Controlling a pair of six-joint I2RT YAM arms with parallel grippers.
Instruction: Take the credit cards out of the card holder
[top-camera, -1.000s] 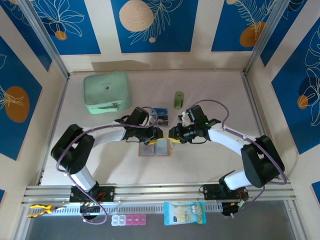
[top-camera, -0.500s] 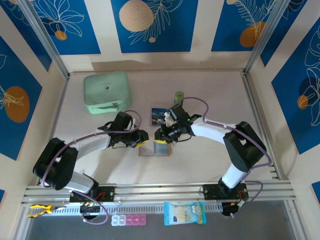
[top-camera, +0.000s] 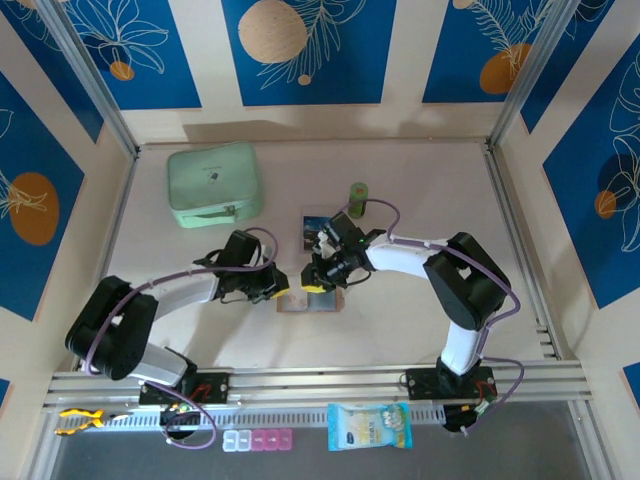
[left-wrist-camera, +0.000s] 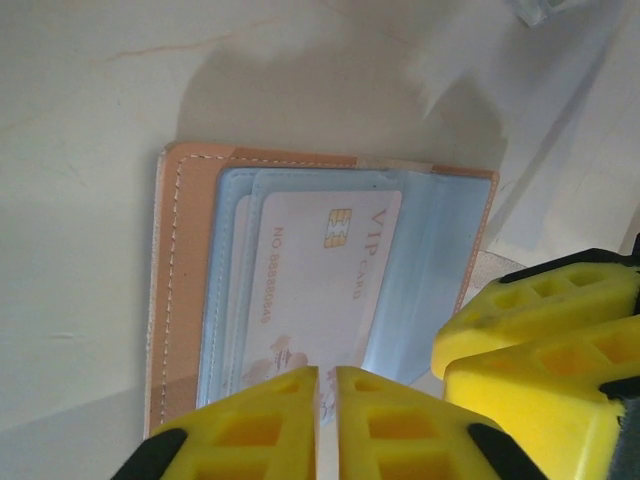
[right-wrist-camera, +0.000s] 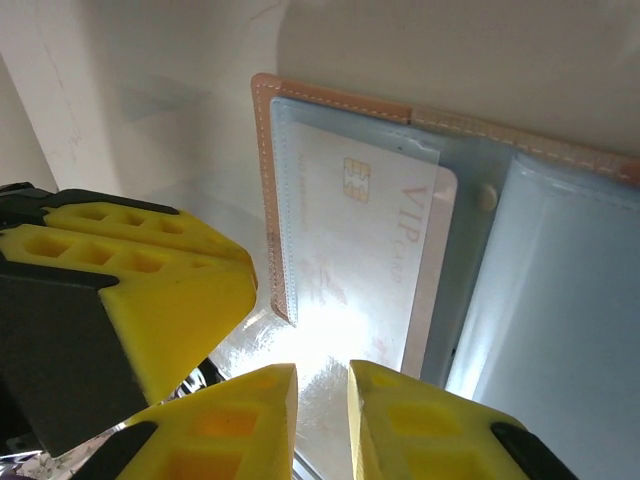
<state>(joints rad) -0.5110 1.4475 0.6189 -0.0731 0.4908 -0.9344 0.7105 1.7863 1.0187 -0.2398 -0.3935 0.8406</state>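
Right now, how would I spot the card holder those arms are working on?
Look mid-table, where the left gripper and right gripper meet. Between them the card holder lies open: tan-pink leather with pale blue sleeves, one holding a VIP card. It is far smaller and flatter than the mint-green case.

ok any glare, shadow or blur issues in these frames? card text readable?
Right wrist: strong glare washes out the lower part of the VIP card and its clear sleeve; upper print readable. Left wrist: even light, the card holder sits in soft arm shadow, card text legible, yellow fingers close and slightly soft. Top external: sharp and evenly lit, cards too small to read.
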